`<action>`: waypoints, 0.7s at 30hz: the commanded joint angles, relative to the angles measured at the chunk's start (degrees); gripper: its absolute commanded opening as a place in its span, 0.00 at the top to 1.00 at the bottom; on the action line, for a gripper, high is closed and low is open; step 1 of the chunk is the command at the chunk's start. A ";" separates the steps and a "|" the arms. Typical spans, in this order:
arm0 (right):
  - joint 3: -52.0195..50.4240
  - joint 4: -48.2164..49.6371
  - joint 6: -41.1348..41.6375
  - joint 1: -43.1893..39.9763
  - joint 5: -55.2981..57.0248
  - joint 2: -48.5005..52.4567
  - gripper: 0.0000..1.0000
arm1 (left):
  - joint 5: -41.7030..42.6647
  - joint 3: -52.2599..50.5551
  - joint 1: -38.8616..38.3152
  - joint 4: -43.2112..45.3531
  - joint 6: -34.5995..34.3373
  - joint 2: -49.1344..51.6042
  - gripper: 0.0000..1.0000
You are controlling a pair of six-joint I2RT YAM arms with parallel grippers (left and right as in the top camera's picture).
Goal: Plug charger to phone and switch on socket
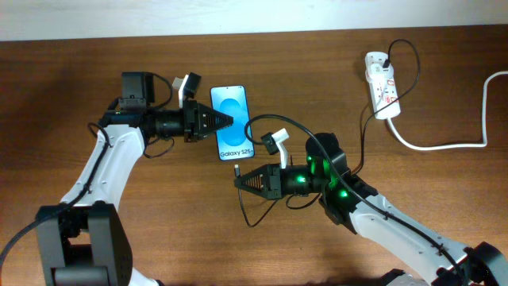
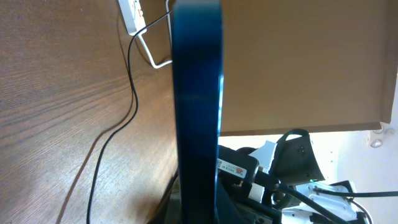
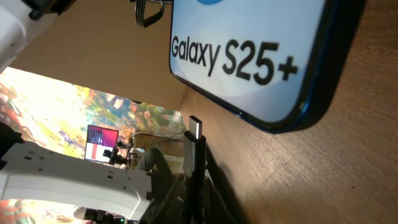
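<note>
The left end effector (image 1: 228, 123) is closed on the left edge of the slim blue-screened black smartphone (image 1: 236, 107); the right end effector (image 1: 239, 181) pinches the thin black charger cable (image 1: 238, 170), its connector tip just below the smartphone's bottom edge, not touching; the white oblong socket strip (image 1: 382, 86) lies well to the smartphone's right.

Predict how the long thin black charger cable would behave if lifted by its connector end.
Probably floppy: the long thin black charger cable lies in loose curves across the wooden table. Likely light: it looks thin. Its small connector seems stiff, standing straight from the right gripper.
</note>
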 commanded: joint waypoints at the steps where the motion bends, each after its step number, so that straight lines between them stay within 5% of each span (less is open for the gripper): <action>1: -0.07 0.39 -0.76 0.13 -0.26 0.31 0.96 | 2.60 0.48 0.20 -0.07 0.09 -0.13 1.00; 21: -0.07 0.33 -0.76 -2.05 0.50 0.31 0.96 | 2.56 0.48 0.20 -0.04 0.09 -0.13 1.00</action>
